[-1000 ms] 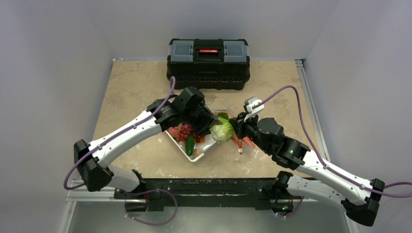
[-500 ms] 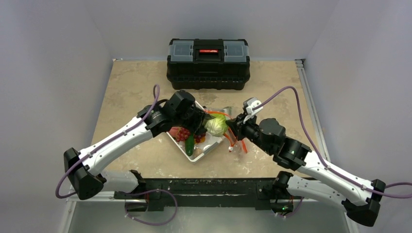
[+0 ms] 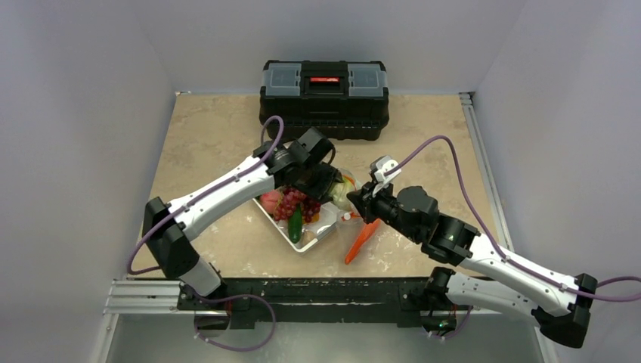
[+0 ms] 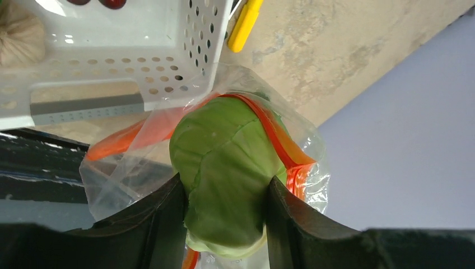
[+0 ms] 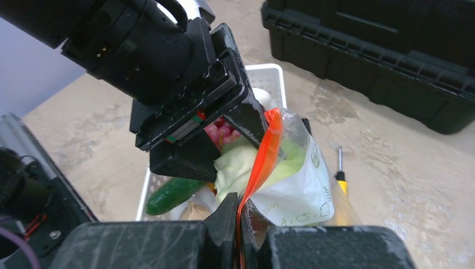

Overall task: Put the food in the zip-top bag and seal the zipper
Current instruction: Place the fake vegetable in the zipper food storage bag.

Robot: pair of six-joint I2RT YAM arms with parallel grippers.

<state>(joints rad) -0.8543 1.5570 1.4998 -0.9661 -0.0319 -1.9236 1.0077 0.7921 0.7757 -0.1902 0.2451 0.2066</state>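
My left gripper (image 4: 225, 182) is shut on the pale green cabbage (image 4: 224, 151) and holds it in the mouth of the clear zip-top bag (image 4: 129, 168). The orange-red zipper (image 4: 277, 140) curves round the cabbage. My right gripper (image 5: 241, 202) is shut on the zipper strip (image 5: 263, 154) and holds the bag's mouth up. In the top view both grippers, left (image 3: 326, 184) and right (image 3: 354, 203), meet at the bag (image 3: 344, 198) beside the white basket (image 3: 302, 240). Grapes (image 3: 291, 203), cucumber (image 3: 295, 224) and a pink piece (image 3: 270, 201) lie in the basket. The carrot (image 3: 361, 242) lies in the bag.
A black toolbox (image 3: 325, 89) stands at the back of the table. A yellow-handled screwdriver (image 5: 339, 174) lies just behind the bag. A tan lumpy piece (image 5: 193, 212) sits in the basket near the cucumber (image 5: 173, 193).
The left gripper drew back with the cabbage, then pushed it into the bag's mouth. The right gripper moved left with the bag. The carrot dropped onto the table in front.
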